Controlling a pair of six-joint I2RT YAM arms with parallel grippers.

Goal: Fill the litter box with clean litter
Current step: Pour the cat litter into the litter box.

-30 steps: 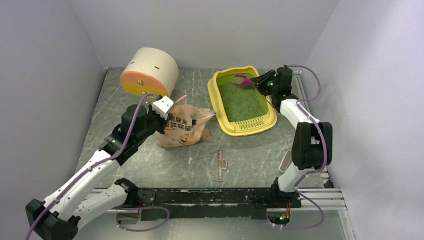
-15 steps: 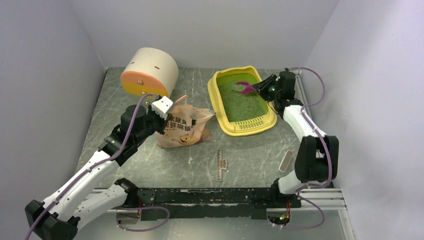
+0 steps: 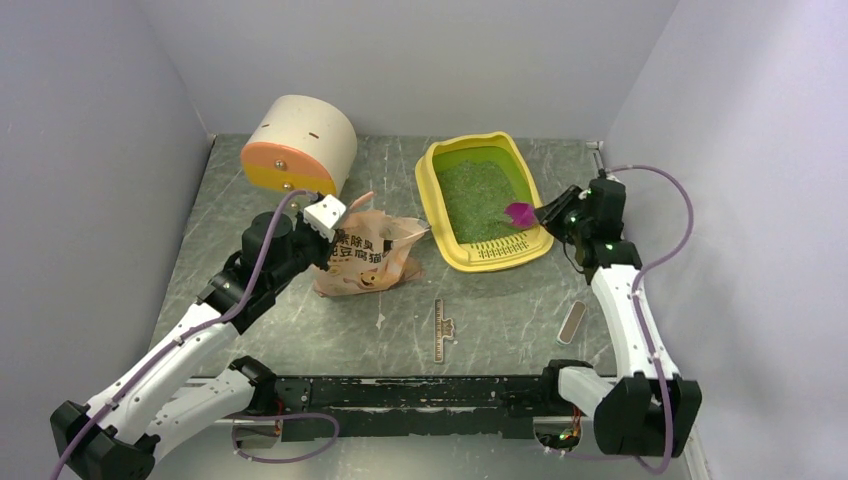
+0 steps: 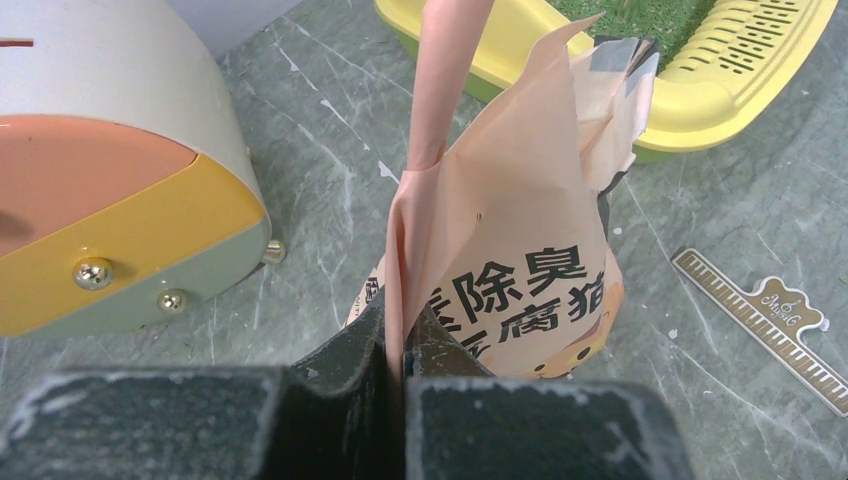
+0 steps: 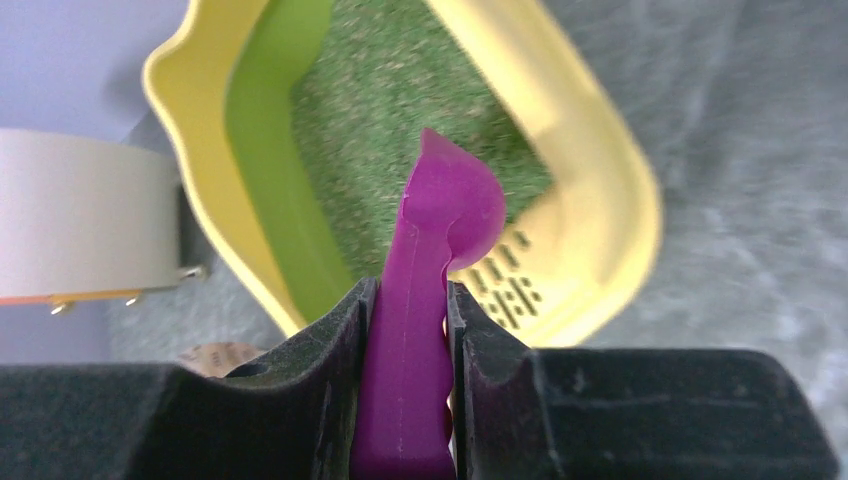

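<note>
The yellow litter box (image 3: 436, 168) with a lime-green inner pan sits at the back right, and clean litter (image 3: 478, 195) covers its floor in a greenish speckled layer. My right gripper (image 3: 541, 213) is shut on the handle of a magenta scoop (image 5: 430, 260), whose bowl (image 3: 520, 212) hangs over the box's near right rim (image 5: 600, 215). My left gripper (image 3: 326, 222) is shut on the top edge of the pink printed litter bag (image 4: 520, 270), which stands left of the box.
A cream-and-orange cylindrical container (image 3: 298, 145) lies at the back left, close behind the bag. A small ruler-like strip (image 3: 439, 330) and a flat oblong piece (image 3: 572, 322) lie on the grey tabletop. Walls close in on three sides.
My right arm has pulled back toward the near right, carrying the scoop from over the far end of the litter box to its near right rim. The left arm and the bag have stayed put.
</note>
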